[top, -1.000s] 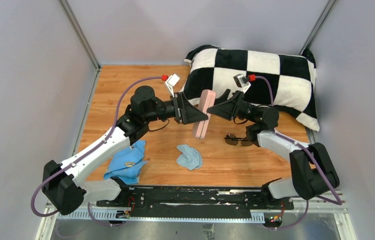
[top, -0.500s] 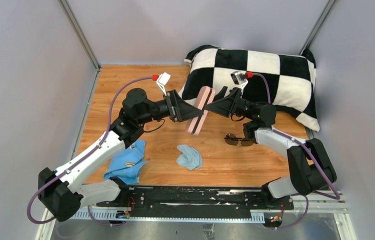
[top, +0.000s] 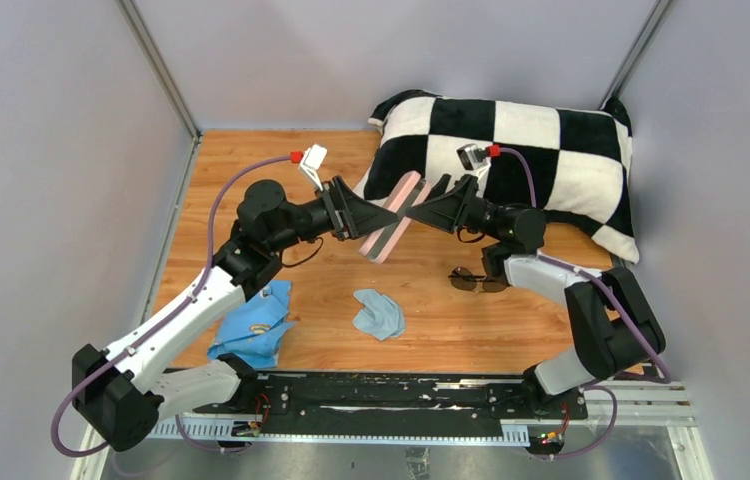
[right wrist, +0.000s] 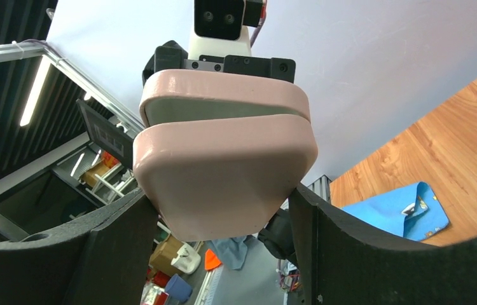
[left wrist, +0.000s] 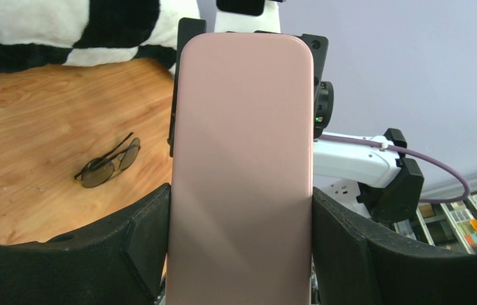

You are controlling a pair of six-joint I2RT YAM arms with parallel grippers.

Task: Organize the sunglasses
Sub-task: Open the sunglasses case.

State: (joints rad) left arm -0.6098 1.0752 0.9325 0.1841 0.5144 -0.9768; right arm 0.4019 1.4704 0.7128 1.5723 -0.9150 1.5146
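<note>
The pink case (top: pixel 394 216) is held tilted in the air above the table between my two grippers. My left gripper (top: pixel 379 222) is shut on its long sides; in the left wrist view the case (left wrist: pixel 242 159) fills the gap between both fingers of that gripper (left wrist: pixel 242 254). My right gripper (top: pixel 417 205) grips the other half; in the right wrist view the case (right wrist: pixel 223 162) shows a seam between its two halves, between the fingers of that gripper (right wrist: pixel 223 248). The sunglasses (top: pixel 478 281) lie on the wood under the right arm and also show in the left wrist view (left wrist: pixel 107 166).
A light-blue cloth (top: pixel 379 313) lies at the middle front. A brighter blue cloth (top: pixel 254 325) lies under the left arm and shows in the right wrist view (right wrist: pixel 401 213). A black-and-white checked pillow (top: pixel 541 150) fills the back right. Grey walls enclose the wooden table (top: pixel 251 180).
Both grippers have carried the pink case to the left and toward the back. The case has tilted further from upright. The sunglasses and cloths have not moved.
</note>
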